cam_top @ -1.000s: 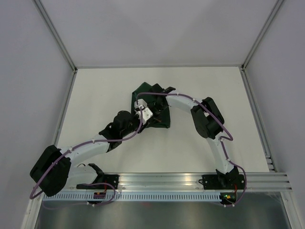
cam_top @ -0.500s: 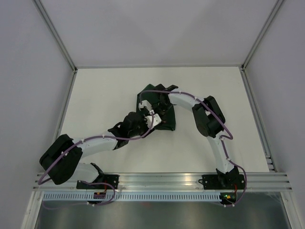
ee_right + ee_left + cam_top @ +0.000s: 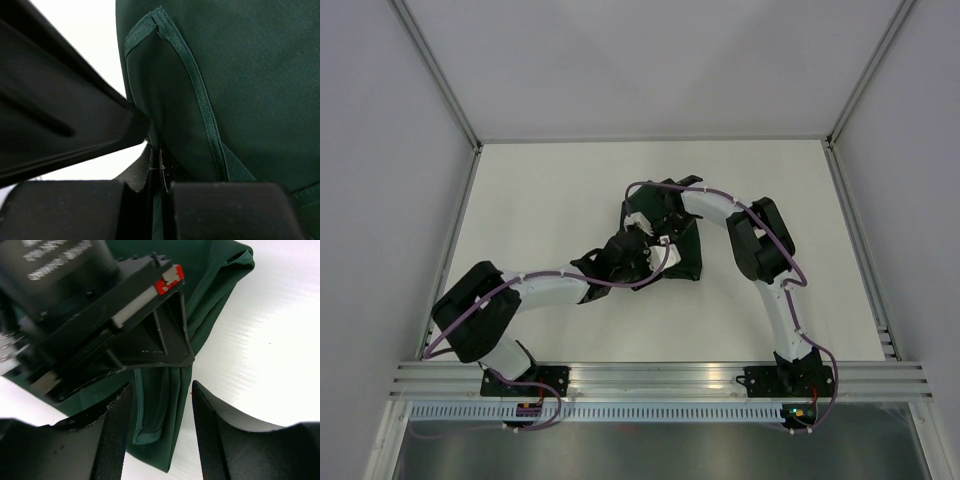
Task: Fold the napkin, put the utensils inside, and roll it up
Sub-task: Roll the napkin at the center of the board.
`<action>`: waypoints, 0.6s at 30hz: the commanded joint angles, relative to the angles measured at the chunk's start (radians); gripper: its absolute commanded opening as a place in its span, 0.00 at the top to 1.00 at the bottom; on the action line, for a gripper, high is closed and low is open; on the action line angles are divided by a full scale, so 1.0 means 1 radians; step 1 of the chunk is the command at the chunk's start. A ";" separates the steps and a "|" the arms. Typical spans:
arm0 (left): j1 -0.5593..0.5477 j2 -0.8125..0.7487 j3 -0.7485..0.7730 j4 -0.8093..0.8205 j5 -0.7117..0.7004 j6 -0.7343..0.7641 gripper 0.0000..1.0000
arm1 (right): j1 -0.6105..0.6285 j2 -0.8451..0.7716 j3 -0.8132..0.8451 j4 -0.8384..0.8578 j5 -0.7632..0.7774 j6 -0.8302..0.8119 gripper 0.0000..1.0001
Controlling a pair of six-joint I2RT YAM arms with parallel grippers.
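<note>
Table: white flat tabletop (image 3: 540,200), one of it, with plain grey walls (image 3: 380,150) round it. All the action sat mid-table, a bit right of centre.
Arms: two white jointed ones. The left arm (image 3: 550,290) reached in from the near left and the right arm (image 3: 765,250) hooked round from the right, both bent over the same spot.
Napkin (image 3: 687,262): one dark green thin fabric cloth with a stitched hem, bunched and partly folded under both wrists. It lay on the table apart from the bit that was pinched up.
Right gripper (image 3: 155,161): clamped tight, with a pinch of the napkin's fold squeezed between its pads.
Left gripper (image 3: 160,405): jaws roughly half apart and holding nothing, as far as I could see.
Key relation: the napkin's layered hemmed edge ran lengthwise straight out from the left gripper, right in the gap between its two fingers, with the right gripper's black body just beyond it. So the right gripper already had the cloth and the left was lined up along that edge. My guess is the next bit was a short drop and a squeeze, no sideways reach needed.
Utensils: zero in any view. No orange-yellow sticks showed up, so I couldn't tell whether the utensils were under the cloth or somewhere off camera.
</note>
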 commanded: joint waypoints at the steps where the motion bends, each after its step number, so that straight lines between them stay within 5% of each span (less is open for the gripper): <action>1: -0.017 0.045 0.050 -0.033 0.035 0.065 0.43 | -0.009 0.088 -0.016 -0.043 0.102 -0.076 0.96; 18: -0.063 0.161 0.116 -0.047 -0.003 0.118 0.37 | -0.029 0.118 0.008 -0.086 0.099 -0.093 0.97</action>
